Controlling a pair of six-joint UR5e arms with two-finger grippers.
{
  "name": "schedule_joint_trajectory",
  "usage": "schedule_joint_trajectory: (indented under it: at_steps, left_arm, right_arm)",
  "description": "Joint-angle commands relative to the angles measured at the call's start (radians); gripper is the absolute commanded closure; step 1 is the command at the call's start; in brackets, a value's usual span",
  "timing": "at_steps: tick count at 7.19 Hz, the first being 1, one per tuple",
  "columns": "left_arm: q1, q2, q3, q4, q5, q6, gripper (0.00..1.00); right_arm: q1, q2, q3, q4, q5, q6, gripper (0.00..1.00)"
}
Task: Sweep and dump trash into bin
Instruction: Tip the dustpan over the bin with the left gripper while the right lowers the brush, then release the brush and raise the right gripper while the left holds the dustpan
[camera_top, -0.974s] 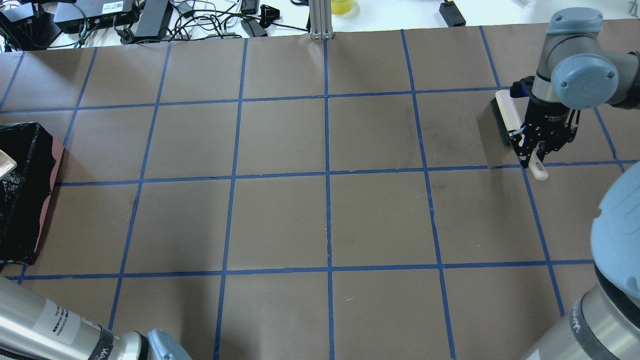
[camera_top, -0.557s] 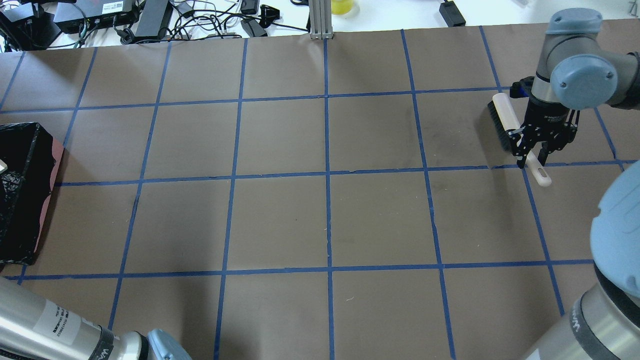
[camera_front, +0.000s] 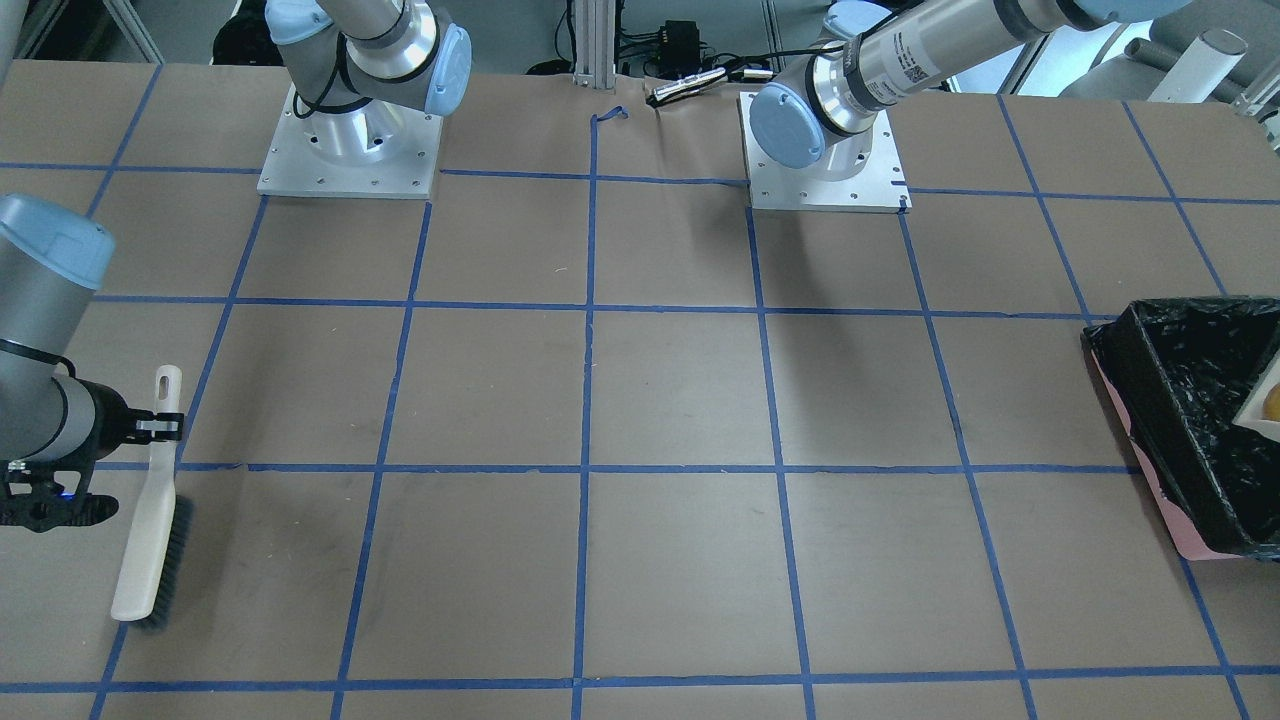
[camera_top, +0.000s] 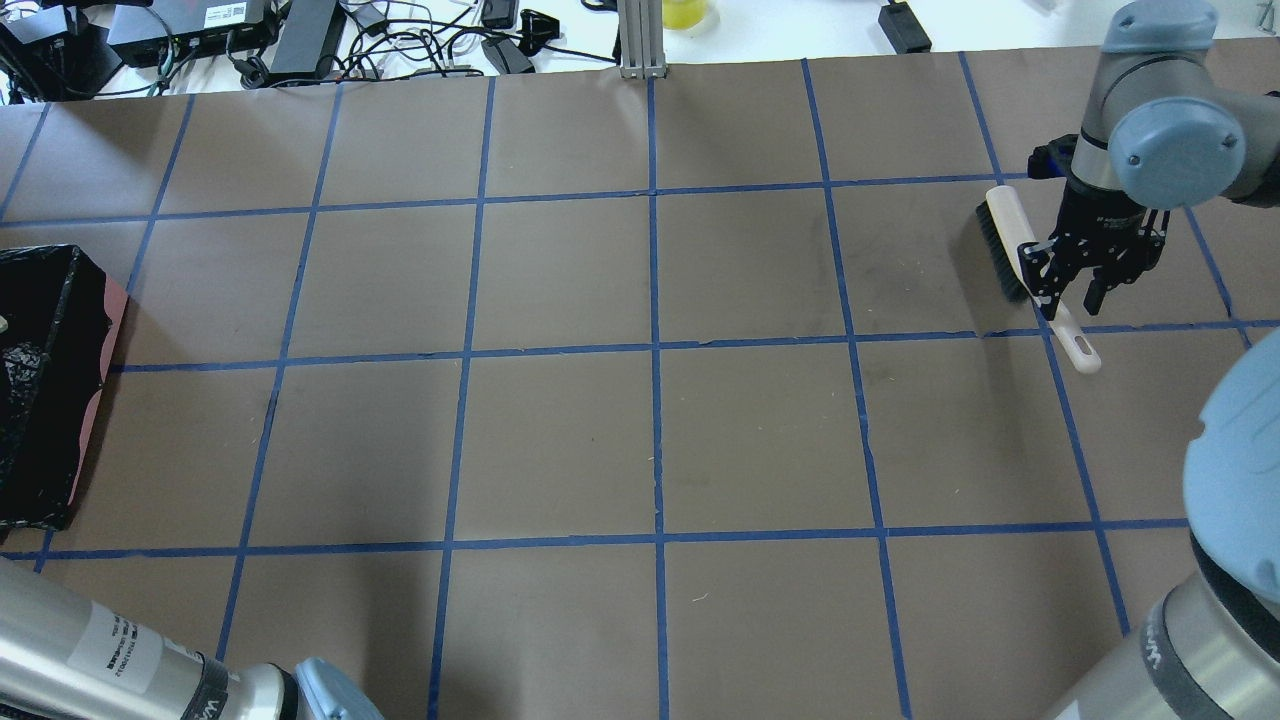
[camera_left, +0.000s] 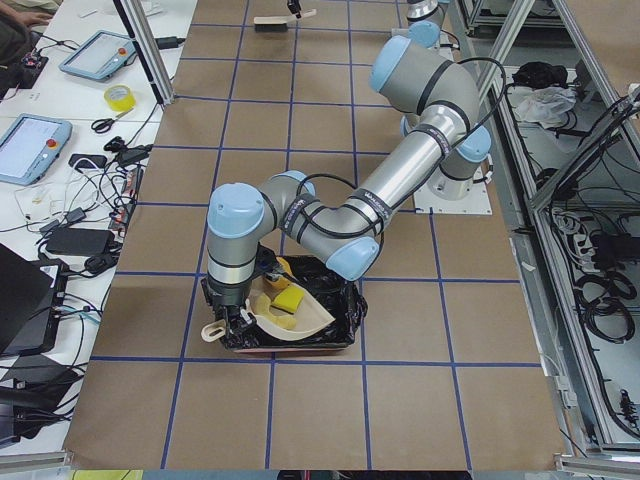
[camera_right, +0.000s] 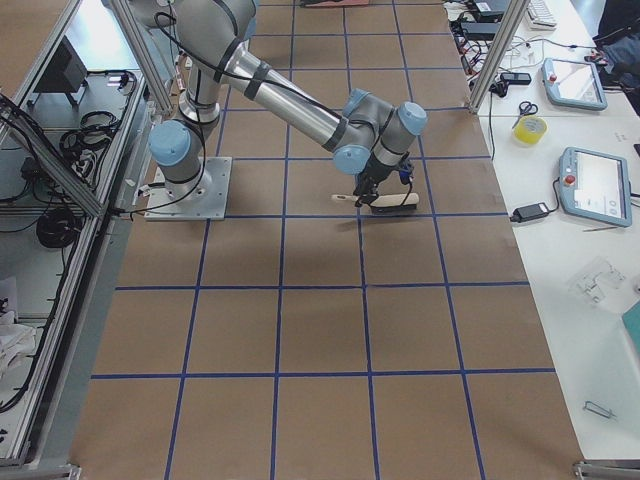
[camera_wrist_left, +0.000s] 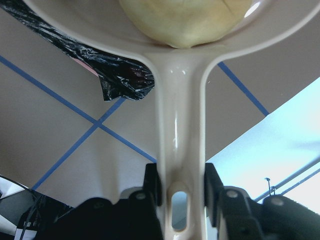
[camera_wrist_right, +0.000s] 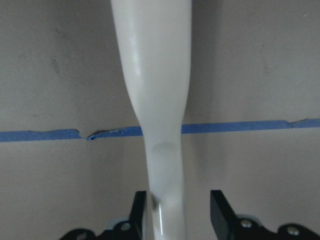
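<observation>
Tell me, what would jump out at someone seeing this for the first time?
Most striking is the left arm bent down over the pink, black-lined bin at one end of the paper-covered table, its jaws clamped on a beige dustpan holding a yellow block. At the opposite end, the right arm has its jaws open around the handle of a white brush resting there.

Your right gripper pointing down at the table, cream brush lying just under it, head sticking out beyond it.
</observation>
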Motion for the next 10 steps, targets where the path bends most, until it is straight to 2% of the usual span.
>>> schedule_joint_trajectory:
  at_steps: [1,2,3,5,6,7,10]
  left_arm:
    - [0.0,0.033,-0.087,0.109,0.0,0.003,1.0]
    - [0.0,0.056,-0.154,0.207,-0.002,0.012,1.0]
    - [0.0,0.088,-0.222,0.274,-0.002,0.015,1.0]
    - [-0.001,0.136,-0.262,0.275,0.0,0.017,1.0]
    - [-0.001,0.153,-0.291,0.277,-0.002,0.041,1.0]
    - [0.0,0.171,-0.334,0.333,-0.005,0.081,1.0]
    - [0.002,0.231,-0.437,0.422,-0.017,0.11,1.0]
  right_arm:
    - [0.008,-0.087,-0.055,0.032,0.013,-0.008,0.07]
    - [0.011,-0.135,-0.069,0.035,0.064,-0.014,0.0]
    - [0.013,-0.195,-0.081,0.035,0.1,-0.011,0.0]
    - [0.014,-0.33,-0.083,0.093,0.105,0.001,0.0]
    - [0.049,-0.347,-0.086,0.099,0.172,0.045,0.0]
    - [0.139,-0.361,-0.096,0.1,0.172,0.18,0.0]
    - [0.344,-0.41,-0.118,0.138,0.168,0.362,0.0]
